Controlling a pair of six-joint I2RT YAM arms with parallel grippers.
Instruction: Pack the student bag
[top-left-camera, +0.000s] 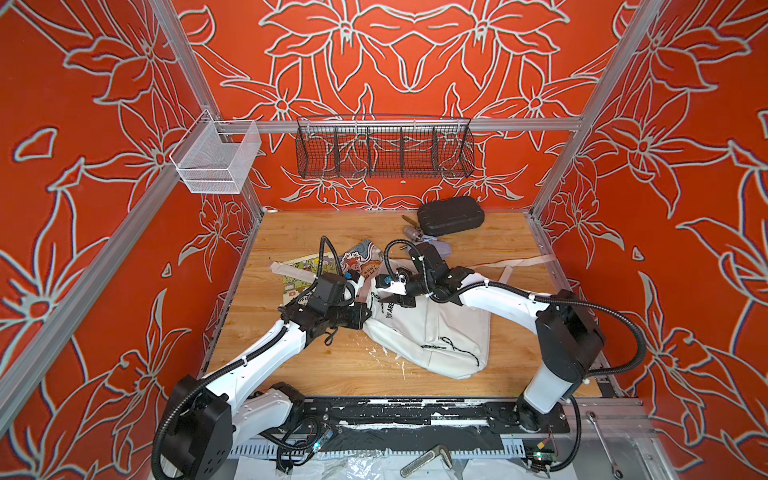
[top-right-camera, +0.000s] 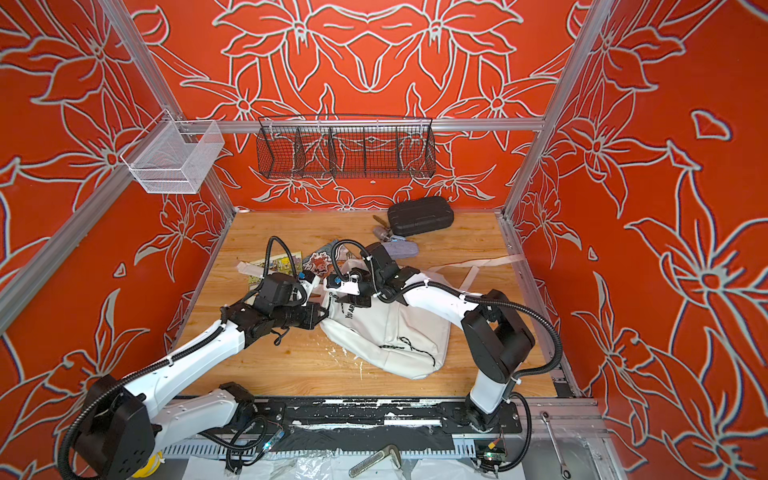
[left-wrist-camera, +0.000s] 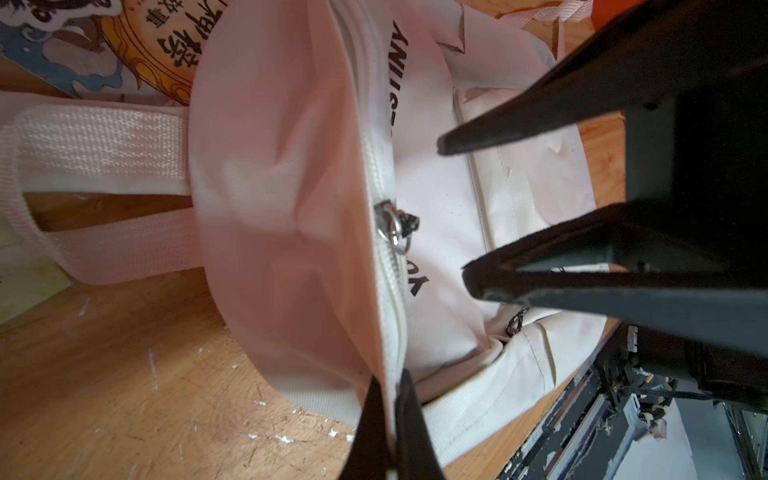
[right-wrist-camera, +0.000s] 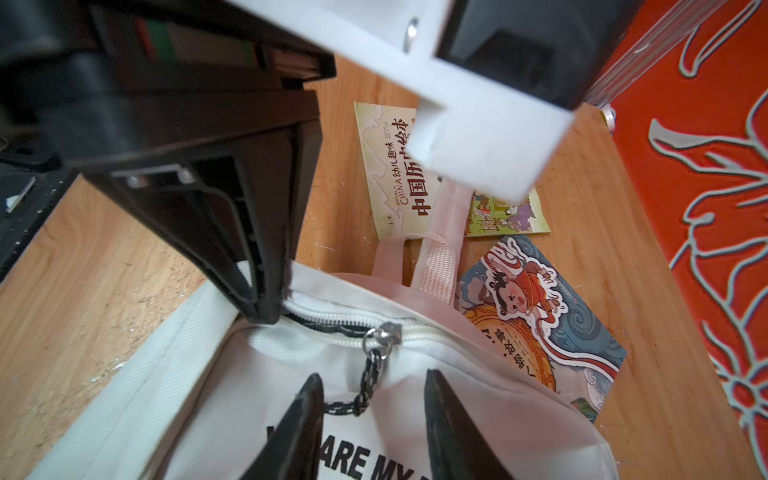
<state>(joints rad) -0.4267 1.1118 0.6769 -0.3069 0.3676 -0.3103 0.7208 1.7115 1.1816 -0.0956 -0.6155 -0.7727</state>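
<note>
Clenched, the left gripper (left-wrist-camera: 390, 378) pinches the student bag (top-left-camera: 432, 332) by its rim beside the zipper; the right gripper (right-wrist-camera: 372, 376) hangs released, jaws parted either side of the black pull cord (right-wrist-camera: 370, 386), grasping nothing; in both top views the white bag lies flat at lower centre of the wooden table (top-left-camera: 291, 374), with both grippers at its upper-left end; beyond, picture books (top-left-camera: 301, 270) lie left of centre; farthest, a black case (top-left-camera: 451, 218) sits by the back wall. Unzipping seems the step in hand; next, close on the cord and draw it along, rim held taut.
</note>
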